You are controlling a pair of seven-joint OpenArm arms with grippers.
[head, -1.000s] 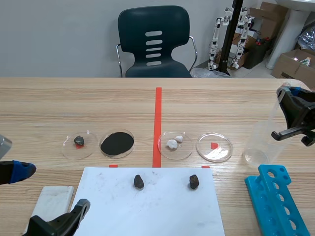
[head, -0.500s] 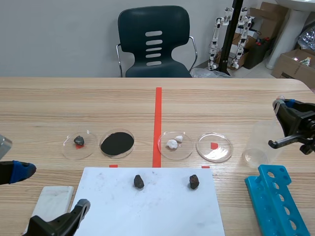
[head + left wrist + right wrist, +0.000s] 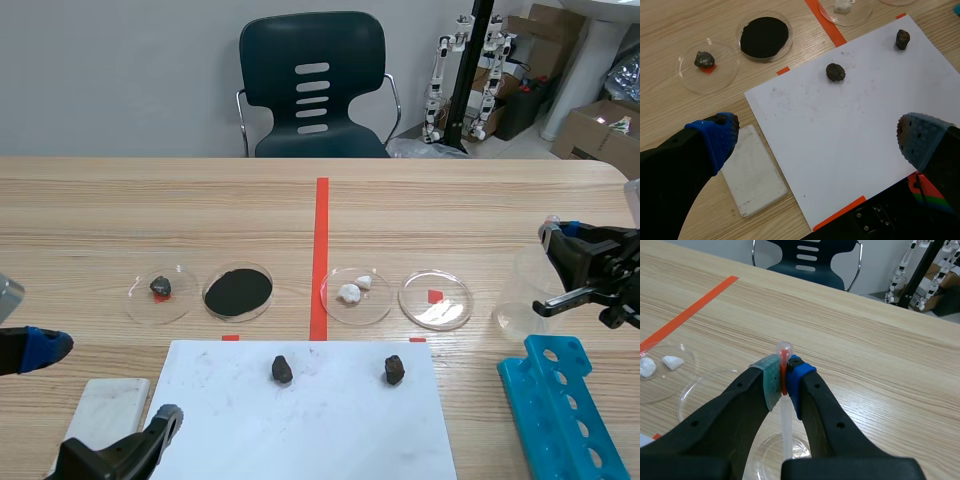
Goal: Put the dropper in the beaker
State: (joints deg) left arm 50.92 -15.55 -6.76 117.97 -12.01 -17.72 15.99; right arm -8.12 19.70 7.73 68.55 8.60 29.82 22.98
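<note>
Dropper (image 3: 786, 420) clamped upright between the two pads of the right gripper (image 3: 783, 377). Its clear bulb stands just above the pad tips, a thin red section lies in the grip, and its pale stem hangs straight down below the fingers. The stem descends toward the mouth of the clear beaker (image 3: 520, 295), which stands on the table at the right, directly under and partly behind this gripper. The stem's lower part appears to lie inside the beaker, though the tip itself is hidden by the fingers. A blue test-tube rack (image 3: 565, 405) lies just nearer the robot than the beaker.

The left gripper (image 3: 817, 135) hangs low at the near left with its fingers spread wide apart and nothing between them. One pad is over a white tile (image 3: 754, 172) and the other over the near edge of a white sheet (image 3: 840, 130). Two dark stones (image 3: 282, 369) rest apart on the far part of the sheet.

Beyond the sheet, four round clear dishes lie in a row across the red tape line. From left to right they are a dish with a dark stone (image 3: 160, 293), a dish of black powder (image 3: 238, 291), a dish with white pieces (image 3: 355, 293) and an empty dish (image 3: 435, 298), the last one nearest the beaker. A dark chair (image 3: 313, 85) stands behind the table.
</note>
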